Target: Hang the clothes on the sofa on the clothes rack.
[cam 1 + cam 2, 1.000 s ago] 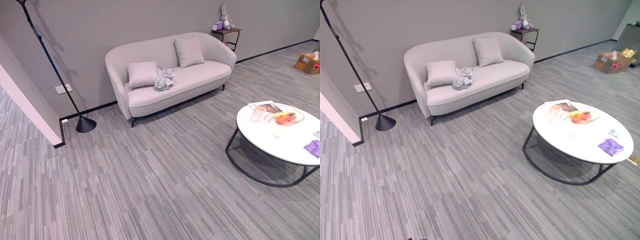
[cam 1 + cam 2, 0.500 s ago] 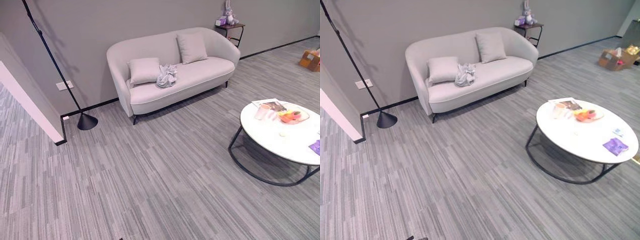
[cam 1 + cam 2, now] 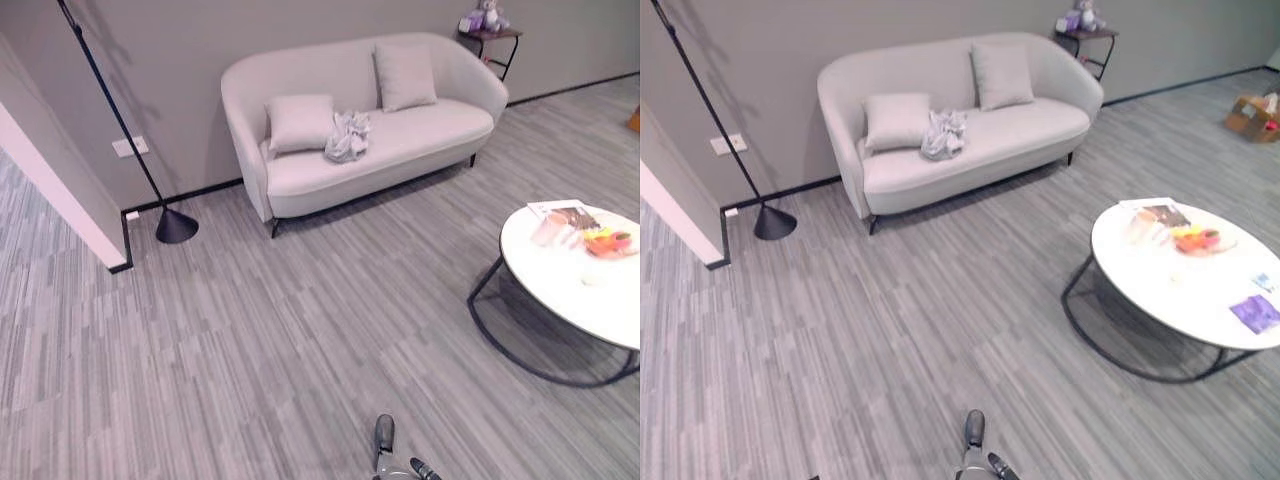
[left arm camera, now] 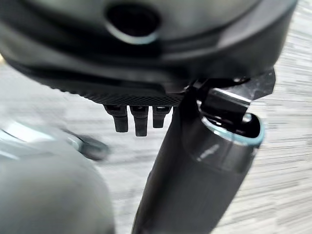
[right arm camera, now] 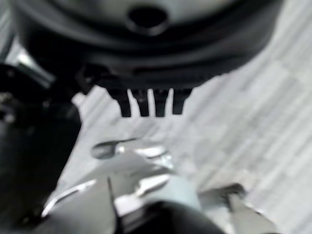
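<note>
A crumpled light grey garment (image 3: pixel 348 136) lies on the seat of a pale two-seat sofa (image 3: pixel 420 140), beside its left cushion (image 3: pixel 299 121). The sofa stands against the far wall. To its left a thin black pole (image 3: pixel 110 110) leans up from a black cone base (image 3: pixel 176 226) on the floor. In the left wrist view my left hand (image 4: pixel 139 119) has straight fingers and holds nothing, with carpet past them. My right hand (image 5: pixel 146 105) in the right wrist view is likewise straight-fingered and empty. Both hands are far from the sofa.
A round white coffee table (image 3: pixel 1185 295) on a black frame stands at the right with a magazine, cups and a purple item on it. A white wall corner (image 3: pixel 60 190) juts in at the left. A small side table (image 3: pixel 1087 38) and a cardboard box (image 3: pixel 1252 115) stand at the far right.
The whole picture has shifted, so the camera has moved: sofa and table now sit further right and a little nearer. The garment lies as before on the sofa.
</note>
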Controlling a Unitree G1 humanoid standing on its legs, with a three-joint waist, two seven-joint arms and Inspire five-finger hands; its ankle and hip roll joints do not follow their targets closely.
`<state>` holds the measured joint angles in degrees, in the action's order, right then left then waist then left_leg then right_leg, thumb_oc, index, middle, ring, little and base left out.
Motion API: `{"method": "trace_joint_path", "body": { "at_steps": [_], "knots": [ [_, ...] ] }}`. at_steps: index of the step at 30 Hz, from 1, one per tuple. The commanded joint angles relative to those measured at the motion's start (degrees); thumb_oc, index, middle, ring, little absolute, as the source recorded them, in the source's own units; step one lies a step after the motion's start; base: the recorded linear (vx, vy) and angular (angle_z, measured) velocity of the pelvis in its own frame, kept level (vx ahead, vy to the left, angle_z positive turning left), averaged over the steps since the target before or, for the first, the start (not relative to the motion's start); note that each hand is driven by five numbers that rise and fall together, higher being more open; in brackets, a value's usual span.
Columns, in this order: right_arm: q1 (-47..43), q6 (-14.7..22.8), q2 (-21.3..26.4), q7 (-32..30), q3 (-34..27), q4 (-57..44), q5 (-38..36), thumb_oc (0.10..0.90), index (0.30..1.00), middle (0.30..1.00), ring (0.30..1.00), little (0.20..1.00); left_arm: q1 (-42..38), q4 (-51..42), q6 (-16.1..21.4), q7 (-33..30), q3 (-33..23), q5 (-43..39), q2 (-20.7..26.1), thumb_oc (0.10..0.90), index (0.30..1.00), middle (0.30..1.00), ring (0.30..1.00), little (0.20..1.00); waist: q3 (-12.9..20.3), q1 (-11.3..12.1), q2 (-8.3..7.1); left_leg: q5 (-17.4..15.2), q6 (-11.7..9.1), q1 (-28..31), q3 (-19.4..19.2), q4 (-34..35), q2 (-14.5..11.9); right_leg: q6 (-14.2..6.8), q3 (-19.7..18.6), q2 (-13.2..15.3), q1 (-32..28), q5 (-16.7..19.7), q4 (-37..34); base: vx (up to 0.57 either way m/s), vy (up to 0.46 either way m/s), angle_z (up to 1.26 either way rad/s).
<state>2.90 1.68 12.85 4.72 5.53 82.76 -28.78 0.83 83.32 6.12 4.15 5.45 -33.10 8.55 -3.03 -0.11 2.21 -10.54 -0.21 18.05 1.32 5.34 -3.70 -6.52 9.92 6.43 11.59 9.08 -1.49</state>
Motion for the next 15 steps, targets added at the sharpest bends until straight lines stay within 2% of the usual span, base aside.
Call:
{"method": "trace_joint_path", "body": {
  "at_steps": [1, 3, 5, 7, 8, 9, 10, 11, 12, 13, 14, 15],
  "knots": [
    [0.59, 0.67, -0.98, 0.31, 1.34, 1.40, 3.02, 0.800, 0.900, 0.900, 0.900, 0.900, -3.65, -0.58, 2.59, 0.66, -1.67, -0.34, -1.09, 0.800, 0.900, 0.900, 0.900, 0.900, -0.84, -0.23, -1.12, 2.36, 0.40, -0.48, -2.00, -1.28, 2.99, -2.01, -4.03, 0.13, -1.55, 2.65, -3.51, 0.34, -0.264, 0.66],
    [1.00, 0.98, -1.03, 0.12, 1.59, 1.36, 3.33, 0.800, 0.900, 0.900, 0.900, 0.900, -3.70, -0.73, 2.69, 0.50, -1.74, -0.87, -1.31, 0.800, 0.900, 0.900, 0.900, 0.900, -0.83, -0.82, -0.91, 3.08, -0.13, -0.66, -2.19, -2.03, 2.20, -1.46, -4.41, -0.77, -1.71, 2.56, -3.49, 0.21, -0.196, 0.19],
    [1.37, 1.20, -0.89, -0.08, 2.57, 0.74, 3.95, 0.800, 0.900, 0.900, 0.900, 0.900, -3.67, -1.66, 2.95, -0.07, -1.73, -3.34, -1.92, 0.800, 0.900, 0.900, 0.900, 0.900, -1.05, -1.52, -0.21, 6.64, -1.66, -1.26, -1.77, -4.45, 0.09, -0.03, -5.49, -2.77, -0.23, 0.46, 0.91, 0.27, -0.276, -0.29],
    [1.76, 2.12, -0.90, -0.59, 4.18, -0.39, 5.15, 0.800, 0.900, 0.900, 0.900, 0.900, -3.34, -1.93, 2.99, -0.27, -1.60, -3.85, -2.36, 0.800, 0.900, 0.900, 0.900, 0.900, -1.12, -1.75, -0.14, 11.27, -2.86, -3.22, -1.79, -9.71, -1.39, 1.74, -5.32, -4.42, -0.83, -2.14, 2.99, 0.37, -0.389, -0.25],
    [1.63, 2.73, -0.85, -1.27, 6.42, -1.99, 7.76, 0.800, 0.900, 0.900, 0.900, 0.900, -3.23, -1.86, 2.84, -0.52, -1.31, -3.88, -2.64, 0.800, 0.900, 0.900, 0.900, 0.900, -1.28, -1.98, -0.59, 16.02, -3.77, -6.02, -2.25, -17.42, -2.58, 3.66, -4.97, -5.81, -3.10, -4.73, 3.31, 0.48, -0.496, -0.11],
    [1.63, 2.79, -0.86, -1.50, 7.38, -2.91, 8.90, 0.800, 0.900, 0.900, 0.900, 0.900, -3.28, -1.91, 2.64, -0.72, -1.39, -4.06, -2.63, 0.800, 0.900, 0.900, 0.900, 0.900, -1.46, -2.09, -0.96, 18.26, -3.83, -7.86, -2.86, -23.05, -3.47, 5.01, -5.03, -6.67, -4.48, -6.20, 3.44, 0.56, -0.654, -0.18],
    [2.11, 2.99, -1.13, -1.98, 8.56, -4.17, 9.73, 0.800, 0.900, 0.900, 0.900, 0.900, -3.79, -3.23, 2.68, -1.43, -1.44, -5.69, -2.46, 0.800, 0.900, 0.900, 0.900, 0.900, -2.72, -1.90, -1.91, 22.75, -3.28, -14.13, -3.84, -36.94, -6.00, 7.62, -4.86, -7.91, -7.33, -8.47, 3.26, 0.42, -0.546, -0.14],
    [2.25, 2.95, -1.14, -2.02, 8.67, -4.46, 9.73, 0.800, 0.900, 0.900, 0.900, 0.900, -4.19, -4.62, 2.81, -1.66, -1.19, -6.12, -2.46, 0.800, 0.900, 0.900, 0.900, 0.900, -3.50, -1.88, -2.43, 23.40, -2.27, -16.17, -5.59, -40.94, -7.95, 8.72, -4.69, -8.30, -8.43, -8.92, 3.16, 0.41, -0.521, -0.10],
    [2.43, 2.93, -0.92, -2.16, 8.94, -4.56, 9.94, 0.800, 0.900, 0.900, 0.900, 0.900, -4.26, -5.52, 3.12, -1.65, -0.67, -6.34, -2.61, 0.800, 0.900, 0.900, 0.900, 0.900, -4.27, -1.71, -2.70, 21.94, -1.79, -17.72, -7.10, -43.22, -9.13, 9.08, -4.70, -8.38, -9.95, -9.68, 3.09, 0.18, -0.238, 0.00],
    [2.39, 2.92, -0.97, -2.15, 8.91, -4.59, 9.94, 0.800, 0.900, 0.900, 0.900, 0.900, -4.29, -5.57, 3.12, -1.68, -0.65, -6.34, -2.56, 0.800, 0.900, 0.900, 0.900, 0.900, -4.27, -1.58, -2.85, 21.90, -1.26, -18.34, -7.42, -43.88, -9.22, 9.31, -4.72, -8.28, -9.62, -9.27, 2.91, 0.17, -0.161, -0.04],
    [2.47, 2.95, -0.62, -2.44, 9.23, -4.47, 10.47, 0.800, 0.900, 0.900, 0.900, 0.900, -4.49, -6.36, 3.45, -1.61, -0.01, -6.32, -2.69, 0.800, 0.900, 0.900, 0.900, 0.900, -4.92, -1.20, -3.31, 19.44, -0.61, -20.70, -8.80, -44.70, -9.12, 9.33, -4.97, -7.91, -10.99, -9.56, 2.23, 0.20, -0.117, -0.18],
    [2.31, 2.91, 0.26, -2.47, 10.14, -4.74, 11.96, 0.800, 0.900, 0.900, 0.900, 0.900, -4.58, -7.54, 3.94, -1.97, 0.34, -6.73, -2.72, 0.800, 0.900, 0.900, 0.900, 0.900, -5.77, -0.35, -4.00, 14.21, -0.38, -27.87, -9.58, -42.72, -4.35, 8.49, -5.13, -6.86, -13.35, -9.48, -0.08, 0.39, -0.105, -0.15]
  ]
}}
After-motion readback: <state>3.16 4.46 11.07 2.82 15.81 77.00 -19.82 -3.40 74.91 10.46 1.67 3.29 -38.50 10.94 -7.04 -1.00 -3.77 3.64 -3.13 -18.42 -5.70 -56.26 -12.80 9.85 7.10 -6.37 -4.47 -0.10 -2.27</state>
